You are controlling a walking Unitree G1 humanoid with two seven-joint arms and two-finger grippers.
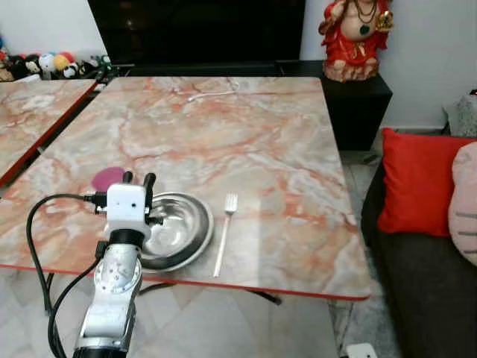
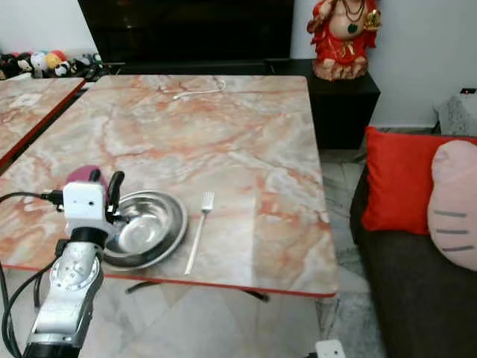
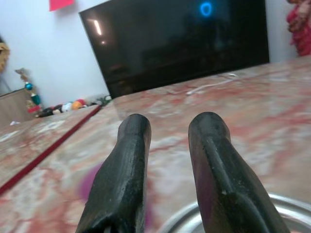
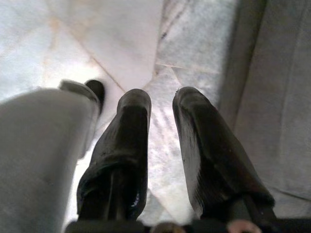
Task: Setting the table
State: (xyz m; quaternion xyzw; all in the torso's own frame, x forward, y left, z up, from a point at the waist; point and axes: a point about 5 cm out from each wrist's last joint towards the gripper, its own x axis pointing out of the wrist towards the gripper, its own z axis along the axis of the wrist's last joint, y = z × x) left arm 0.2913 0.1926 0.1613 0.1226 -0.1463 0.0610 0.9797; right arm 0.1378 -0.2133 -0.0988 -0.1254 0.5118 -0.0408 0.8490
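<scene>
1. Nearest the camera, in the lower left of the head view, the silver left arm is reaching up over the table's red front edge. The left gripper (image 1: 139, 179) is hovering at the left rim of the steel bowl (image 1: 179, 227), its two black fingers (image 3: 124, 179) standing slightly apart with nothing between them.
2. The right gripper (image 4: 163, 145) is hanging idle over the pale floor, fingers parted and empty.
3. The bowl is sitting near the front edge of the marble table (image 1: 246, 142), lower left of centre. It is looking empty, only reflections showing inside.
4. Just right of the bowl, apart from it, a fork (image 1: 225, 233) is lying with its tines pointing away.
5. Behind the gripper a small pink cup is standing, half hidden.
6. Risk: the bowl is close to the edge, so a nudge from the fingers could likely push it into the fork or off the table.
7. Far off, at the upper centre, a pale utensil (image 1: 211, 95) is lying.
</scene>
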